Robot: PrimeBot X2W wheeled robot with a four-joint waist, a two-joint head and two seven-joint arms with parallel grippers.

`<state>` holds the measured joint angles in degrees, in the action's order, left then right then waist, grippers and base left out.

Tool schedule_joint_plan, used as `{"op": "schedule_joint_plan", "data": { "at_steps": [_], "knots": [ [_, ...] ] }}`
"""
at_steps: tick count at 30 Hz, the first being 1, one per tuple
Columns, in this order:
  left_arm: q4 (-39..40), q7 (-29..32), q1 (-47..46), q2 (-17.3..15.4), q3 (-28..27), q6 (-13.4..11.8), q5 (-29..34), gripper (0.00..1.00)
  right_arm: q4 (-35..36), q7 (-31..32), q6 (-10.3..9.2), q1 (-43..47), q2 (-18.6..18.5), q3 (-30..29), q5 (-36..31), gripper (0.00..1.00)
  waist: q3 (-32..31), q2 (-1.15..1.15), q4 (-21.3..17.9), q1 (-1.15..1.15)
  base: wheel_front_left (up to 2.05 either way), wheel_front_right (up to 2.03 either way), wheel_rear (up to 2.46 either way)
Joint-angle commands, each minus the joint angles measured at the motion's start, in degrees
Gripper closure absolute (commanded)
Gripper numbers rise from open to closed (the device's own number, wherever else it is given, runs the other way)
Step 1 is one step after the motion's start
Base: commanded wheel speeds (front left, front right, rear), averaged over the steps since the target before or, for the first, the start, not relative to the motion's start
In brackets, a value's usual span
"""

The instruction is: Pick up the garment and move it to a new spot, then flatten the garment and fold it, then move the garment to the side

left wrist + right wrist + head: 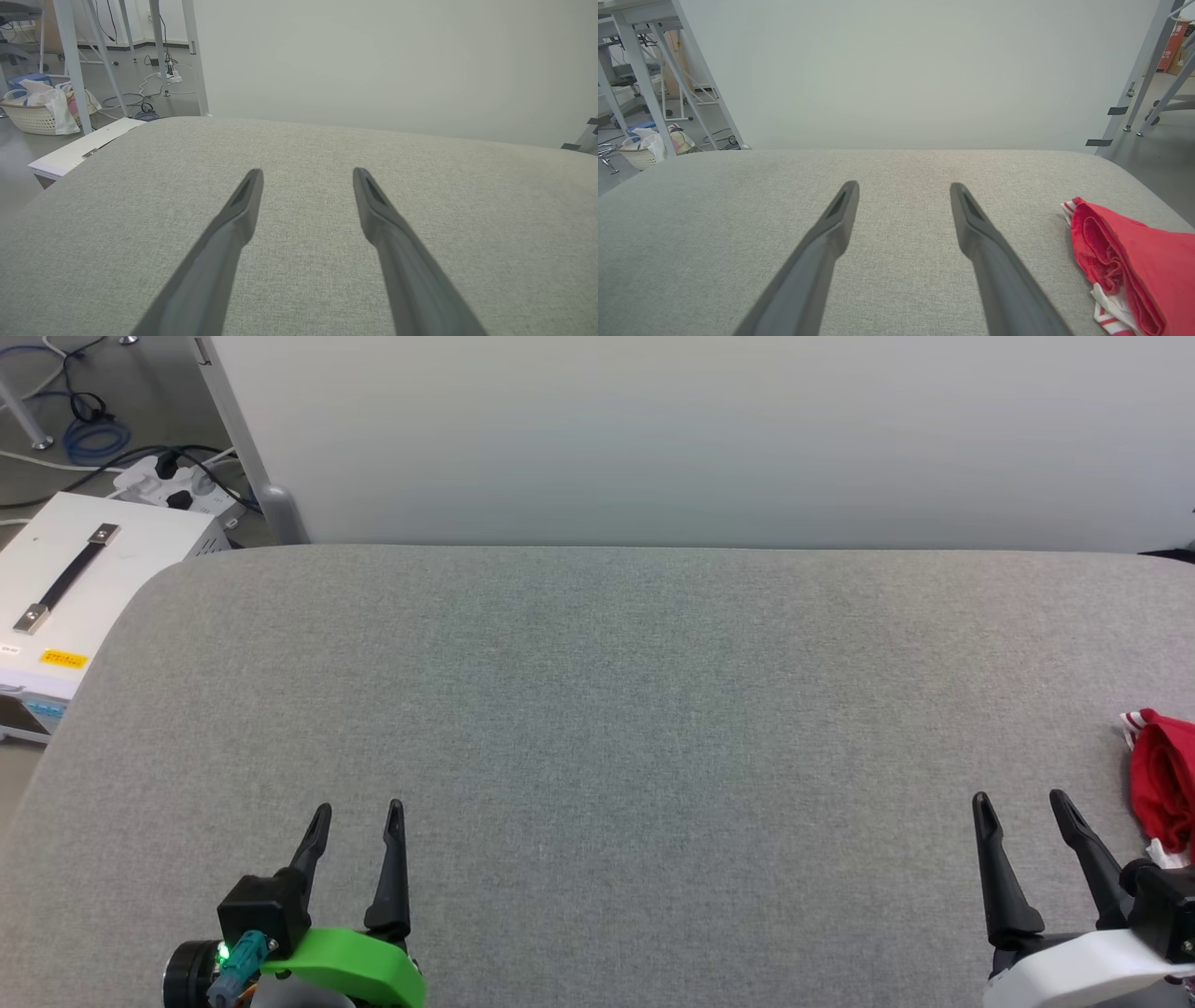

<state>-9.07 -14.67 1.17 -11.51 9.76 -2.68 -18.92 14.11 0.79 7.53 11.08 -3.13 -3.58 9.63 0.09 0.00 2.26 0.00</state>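
Grippers both stand with their dark fingers spread wide and nothing held between them: the left gripper (358,805) at the lower left of the head view, the right gripper (1019,795) at the lower right, each over the grey fabric surface (597,691) with fingers pointing toward the pale wall (653,429) behind it. To the right of the right gripper, apart from its fingers, the garment (1134,252) lies folded in a red bundle near the surface's right edge, with white cloth and red-and-white striped trim showing at its edges. Off the surface's left side stand a white box (84,579) with a black handle and, farther off, a basket (32,116) of laundry on the floor.
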Motion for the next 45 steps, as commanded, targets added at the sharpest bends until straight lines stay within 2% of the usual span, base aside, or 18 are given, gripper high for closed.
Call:
{"op": "schedule_joint_plan", "data": {
  "at_steps": [1, 6, 7, 45],
  "knots": [
    [-0.28, -0.32, -0.60, -0.21, -0.07, 0.32, 0.74, 0.00, 0.19, 0.08, -0.04, 0.57, 0.13, 0.04, -0.16, 0.00, 0.02, 0.00, 0.01, 0.00, 0.00, 0.00, 0.00],
    [-0.25, -0.32, -0.81, -0.23, -0.24, 0.41, 0.79, 0.00, 0.04, 0.02, -0.04, 0.45, 0.17, 0.14, 0.13, 0.00, 0.19, 0.00, 0.01, 0.00, 0.00, 0.00, 0.00],
    [-0.15, 0.02, -0.05, -0.01, -0.16, 0.20, 0.32, 1.00, -0.05, -0.01, 0.00, -0.01, 0.10, 0.09, 0.03, 1.00, 0.19, 0.00, 0.01, 0.00, 0.00, 0.00, 0.00],
    [2.48, 4.24, -0.35, 2.45, -2.88, 0.93, 5.58, 1.00, -4.06, -0.23, 0.00, -3.15, 0.15, 1.07, -2.71, 1.00, 0.12, 0.00, -0.64, 0.00, 0.00, 0.00, 0.00]
  ]
}}
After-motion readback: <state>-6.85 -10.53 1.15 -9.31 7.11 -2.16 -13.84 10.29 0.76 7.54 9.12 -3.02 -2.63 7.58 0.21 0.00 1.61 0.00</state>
